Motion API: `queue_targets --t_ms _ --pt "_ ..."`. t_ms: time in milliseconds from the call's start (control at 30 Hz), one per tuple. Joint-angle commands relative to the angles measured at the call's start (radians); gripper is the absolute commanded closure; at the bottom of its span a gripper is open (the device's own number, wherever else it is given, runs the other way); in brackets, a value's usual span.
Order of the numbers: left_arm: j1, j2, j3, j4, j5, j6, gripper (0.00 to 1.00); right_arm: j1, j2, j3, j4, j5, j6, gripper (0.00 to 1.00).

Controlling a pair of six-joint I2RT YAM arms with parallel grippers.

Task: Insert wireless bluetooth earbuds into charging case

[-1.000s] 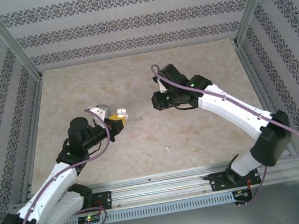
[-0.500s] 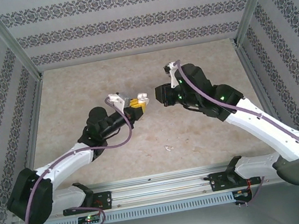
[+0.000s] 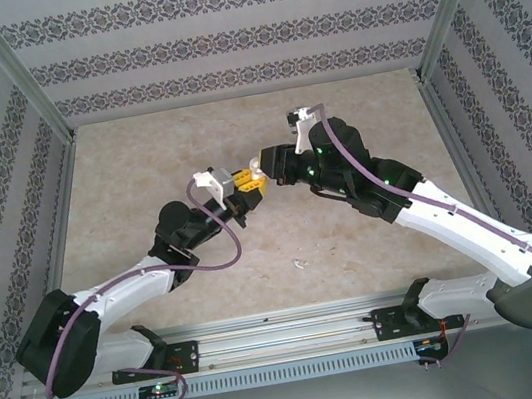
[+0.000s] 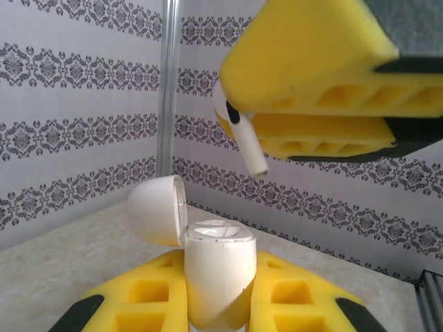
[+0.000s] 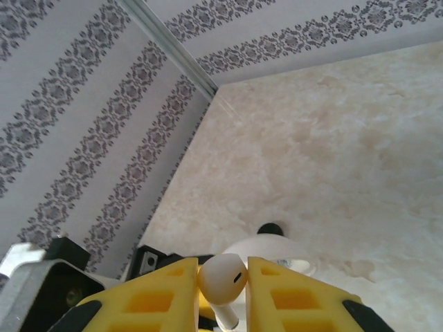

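1. Holding the white charging case (image 4: pixel 216 273) upright in mid-air, the left gripper (image 4: pixel 218 311) is clamped tight on its body between yellow pads (image 4: pixel 142 301), with the hinged lid (image 4: pixel 158 209) tipped open.
2. Right gripper (image 5: pixel 223 287) — closed on a white earbud (image 4: pixel 241 135) — hangs just above, stem slanting toward the case mouth, not touching.
3. Risk: the tilted stem looks offset, so it may catch the rim and jam or twist free.
4. Risk: pushing down could rotate the case in its grip; an early release would drop the bud to the table (image 3: pixel 188 151).

White speck (image 3: pixel 299 263) too small to identify; earbud (image 5: pixel 223 278) stem visible down to its tip
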Motion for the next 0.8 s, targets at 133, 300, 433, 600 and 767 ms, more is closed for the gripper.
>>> queue_targets --t_ms 133,300,433,600,767 --pt "-0.014 -0.049 -0.028 0.114 -0.025 0.011 1.0 0.009 0.001 -0.035 0.116 -0.021 0.077 0.79" --pt "-0.015 -0.059 -0.032 0.139 -0.049 -0.006 1.0 0.017 -0.01 -0.068 0.135 0.004 0.087 0.8" --pt "-0.015 -0.057 -0.039 0.165 -0.052 -0.012 1.0 0.023 -0.008 -0.079 0.148 0.013 0.096 0.8" --pt "-0.015 -0.054 -0.048 0.18 -0.064 -0.013 1.0 0.034 0.001 -0.081 0.166 0.012 0.113 0.8" --pt "-0.015 -0.055 -0.047 0.181 -0.069 -0.013 1.0 0.044 0.0 -0.086 0.18 0.015 0.119 0.8"
